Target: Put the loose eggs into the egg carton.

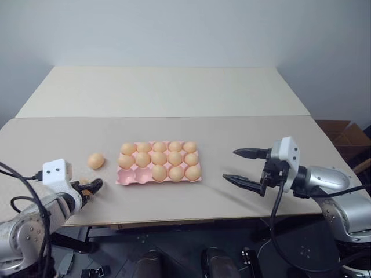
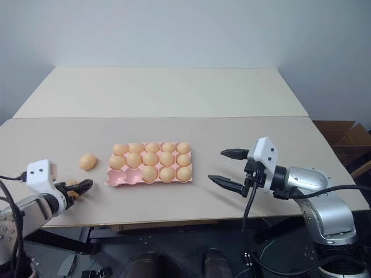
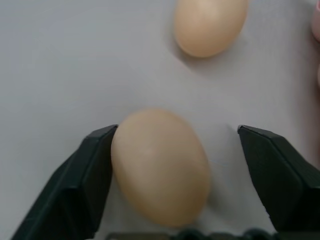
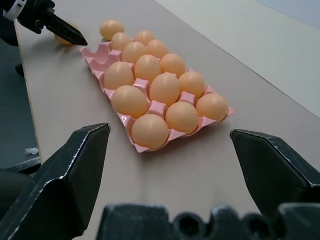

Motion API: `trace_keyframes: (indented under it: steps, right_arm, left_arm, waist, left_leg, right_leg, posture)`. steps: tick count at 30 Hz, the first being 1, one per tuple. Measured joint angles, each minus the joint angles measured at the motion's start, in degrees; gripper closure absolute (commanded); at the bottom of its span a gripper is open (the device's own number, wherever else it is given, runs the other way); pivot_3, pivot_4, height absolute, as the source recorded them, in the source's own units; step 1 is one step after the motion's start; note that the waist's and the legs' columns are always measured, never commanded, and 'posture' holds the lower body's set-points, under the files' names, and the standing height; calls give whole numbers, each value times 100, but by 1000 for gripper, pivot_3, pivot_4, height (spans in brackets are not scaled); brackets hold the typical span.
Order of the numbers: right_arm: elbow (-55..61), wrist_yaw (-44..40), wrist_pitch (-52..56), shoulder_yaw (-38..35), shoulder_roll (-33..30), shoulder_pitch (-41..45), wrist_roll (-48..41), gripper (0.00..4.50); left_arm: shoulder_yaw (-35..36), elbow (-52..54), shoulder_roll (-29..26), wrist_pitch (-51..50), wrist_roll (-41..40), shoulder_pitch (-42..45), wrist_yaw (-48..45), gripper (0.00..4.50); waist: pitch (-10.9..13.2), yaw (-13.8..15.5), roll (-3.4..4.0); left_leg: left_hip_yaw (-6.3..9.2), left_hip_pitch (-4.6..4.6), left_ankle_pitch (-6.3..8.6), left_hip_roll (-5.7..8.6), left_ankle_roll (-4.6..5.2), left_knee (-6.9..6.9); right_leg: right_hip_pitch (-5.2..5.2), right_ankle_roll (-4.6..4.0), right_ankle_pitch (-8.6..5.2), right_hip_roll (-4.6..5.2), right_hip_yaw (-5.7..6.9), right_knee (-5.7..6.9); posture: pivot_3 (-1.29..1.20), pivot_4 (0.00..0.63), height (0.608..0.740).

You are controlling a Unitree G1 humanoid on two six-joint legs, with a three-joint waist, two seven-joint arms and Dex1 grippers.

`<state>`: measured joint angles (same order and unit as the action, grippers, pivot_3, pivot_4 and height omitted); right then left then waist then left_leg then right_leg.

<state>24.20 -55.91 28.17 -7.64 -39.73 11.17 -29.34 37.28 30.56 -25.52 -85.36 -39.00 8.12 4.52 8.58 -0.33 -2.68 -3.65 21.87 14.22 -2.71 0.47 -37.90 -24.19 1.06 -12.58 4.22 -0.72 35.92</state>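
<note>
The pink egg carton (image 1: 130,176) lies mid-table, full of eggs except for two cups at its near left corner. One loose egg (image 1: 96,160) rests on the table left of the carton. A second loose egg (image 3: 160,167) lies on the table between the fingers of my left gripper (image 1: 91,187). That gripper is open: one finger (image 3: 95,165) touches the egg, and the other stands clear of it. My right gripper (image 1: 230,165) hovers open and empty to the right of the carton, pointing at it.
The table's near edge (image 1: 174,221) runs just below the left gripper. A second, paler table (image 1: 162,90) adjoins at the back. A cardboard box (image 1: 348,136) sits beyond the right edge.
</note>
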Motion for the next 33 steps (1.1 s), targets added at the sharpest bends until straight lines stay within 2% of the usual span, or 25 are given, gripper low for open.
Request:
trace_keyframes:
  steps: [4, 7, 12, 16, 22, 25, 30, 33]
  right_arm:
    - [16, 201, 2, -5, 3, 0, -66, 0]
    - [85, 385, 6, -6, 10, 0, -122, 0]
    - [156, 639, 9, 2, 73, 19, -127, 0]
    - [245, 786, 9, 23, 98, 12, -125, 0]
    - [388, 916, 22, 25, 102, -66, -128, 0]
    - [460, 1004, 67, 19, 102, -100, -132, 0]
    - [549, 1103, 153, 16, 101, -148, -164, 0]
    - [625, 1108, 219, 11, 100, -180, -254, 0]
  left_arm:
    - [-25, 0, -43, -279, 197, 143, -27, 2523]
    - [-251, 57, -486, -290, 289, 122, -278, 2523]
    - [-549, 696, -1313, 1012, -13, -94, -1801, 2523]
    - [-1209, 778, -1528, 1650, -304, -143, -2782, 2523]
    - [-2290, 262, -1642, 1873, -127, 177, -3059, 2523]
    - [-2546, 85, -1695, 1899, -110, 401, -3201, 1795]
    - [-2732, 2, -1784, 1899, -66, 500, -3296, 163]
    - [-2475, 106, -1979, 1899, -154, 493, -3388, 45]
  waist:
    - [0, -38, 0]
    - [1, -33, -1]
    - [1, -19, 2]
    - [1, 15, 3]
    - [1, 37, 3]
    - [1, 29, 3]
    - [1, 22, 2]
    - [2, 22, 3]
  left_leg:
    - [10, 5, 0, 0, 0, 0]
    - [10, 7, 0, 0, 0, 0]
    - [4, 8, 1, 4, -1, 0]
    - [-6, 12, 1, 5, -1, 0]
    - [-15, 13, 0, 2, 0, 0]
    - [-15, 15, 0, 1, 0, 0]
    - [-12, 18, 1, 1, 1, 0]
    - [-10, 18, 1, 0, 1, 0]
  right_leg:
    - [-3, -1, -1, 1, 0, -3]
    - [-4, -1, 0, 1, 3, -2]
    - [-6, -14, -6, 14, -2, -7]
    - [-6, -12, -6, 13, -1, -11]
    - [-7, -5, -3, 4, 4, -8]
    - [-8, -3, -3, 3, 3, -9]
    - [-9, -1, -3, 4, 3, -11]
    - [-10, -1, -3, 4, 5, -10]
  posture:
    - [0, 150, 740]
    - [0, 150, 740]
    - [0, 150, 740]
    - [0, 150, 740]
    - [0, 150, 740]
    - [0, 150, 740]
    - [0, 150, 740]
    - [0, 150, 740]
